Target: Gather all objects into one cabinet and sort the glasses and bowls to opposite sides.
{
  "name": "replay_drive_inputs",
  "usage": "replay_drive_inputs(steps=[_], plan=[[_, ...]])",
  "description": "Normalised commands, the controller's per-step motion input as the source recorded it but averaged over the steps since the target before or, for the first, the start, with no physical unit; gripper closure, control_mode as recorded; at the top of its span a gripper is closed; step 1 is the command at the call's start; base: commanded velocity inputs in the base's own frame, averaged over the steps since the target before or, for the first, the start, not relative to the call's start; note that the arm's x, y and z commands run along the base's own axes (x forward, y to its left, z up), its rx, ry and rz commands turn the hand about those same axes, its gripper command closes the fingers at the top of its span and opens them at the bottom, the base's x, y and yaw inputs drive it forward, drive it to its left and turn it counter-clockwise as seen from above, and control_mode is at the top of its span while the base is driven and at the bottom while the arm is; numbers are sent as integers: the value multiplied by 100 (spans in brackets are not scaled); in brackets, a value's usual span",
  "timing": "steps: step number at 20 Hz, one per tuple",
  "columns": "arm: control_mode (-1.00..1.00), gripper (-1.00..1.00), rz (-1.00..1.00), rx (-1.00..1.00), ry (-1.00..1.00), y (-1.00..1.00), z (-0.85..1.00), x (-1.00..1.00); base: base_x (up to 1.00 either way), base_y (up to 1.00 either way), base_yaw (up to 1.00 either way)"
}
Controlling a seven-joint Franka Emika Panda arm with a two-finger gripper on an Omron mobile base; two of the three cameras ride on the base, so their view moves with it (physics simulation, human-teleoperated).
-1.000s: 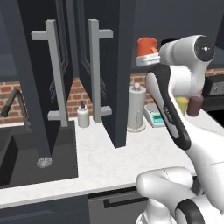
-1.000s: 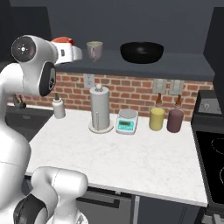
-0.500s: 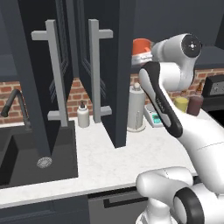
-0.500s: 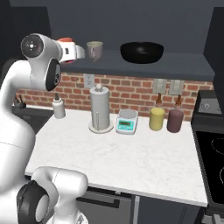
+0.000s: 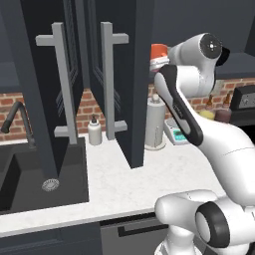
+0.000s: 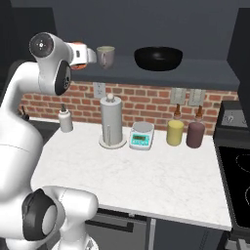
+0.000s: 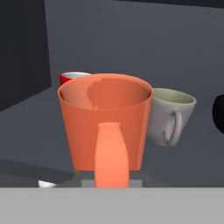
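Holding the orange mug (image 7: 105, 127) by its handle, my gripper (image 6: 83, 52) is clenched on it; the handle runs straight toward my camera at 6 o'clock of the hand view, with the mug upright and its open mouth showing. The mug sits at the level of the cabinet (image 6: 195, 73) shelf; I cannot tell whether its base touches the shelf.

Hand view: the grey-beige mug (image 7: 168, 116) stands just beside the orange mug at its 3 o'clock, handle turned toward me. The red cup (image 7: 72, 78) peeks over the orange rim at about 10 o'clock, behind it and mostly hidden. A dark curved edge at the far 3 o'clock border is the black bowl (image 7: 218, 111).

Right base view: along the shelf, the orange mug (image 6: 78, 53) is at the 9 o'clock end by my wrist, the grey-beige mug (image 6: 106, 56) next to it, and the black bowl (image 6: 158, 57) well apart toward 3 o'clock.

Left base view: the open cabinet doors (image 5: 119, 89) with pale bar handles stand between the sink (image 5: 35, 179) and my arm; the orange mug (image 5: 158, 54) shows just past the door edge.

On the counter (image 6: 141, 176) below: a paper-towel holder (image 6: 111, 122), a small scale (image 6: 141, 135), a soap bottle (image 6: 65, 121), a yellow bottle (image 6: 175, 131) and a dark red bottle (image 6: 196, 133).
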Motion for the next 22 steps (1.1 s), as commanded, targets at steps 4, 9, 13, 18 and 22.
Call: replay_drive_inputs(steps=[4,9,13,18,22], plan=[[-100,100,4,0,0,9,-16,17,0,0,0],[-100,100,6,0,4,19,-9,19,0,0,0],[-100,100,7,0,6,19,-2,21,0,0,0],[-100,100,6,0,8,14,0,40,0,0,0],[-100,100,5,0,1,1,-11,42,0,0,0]])
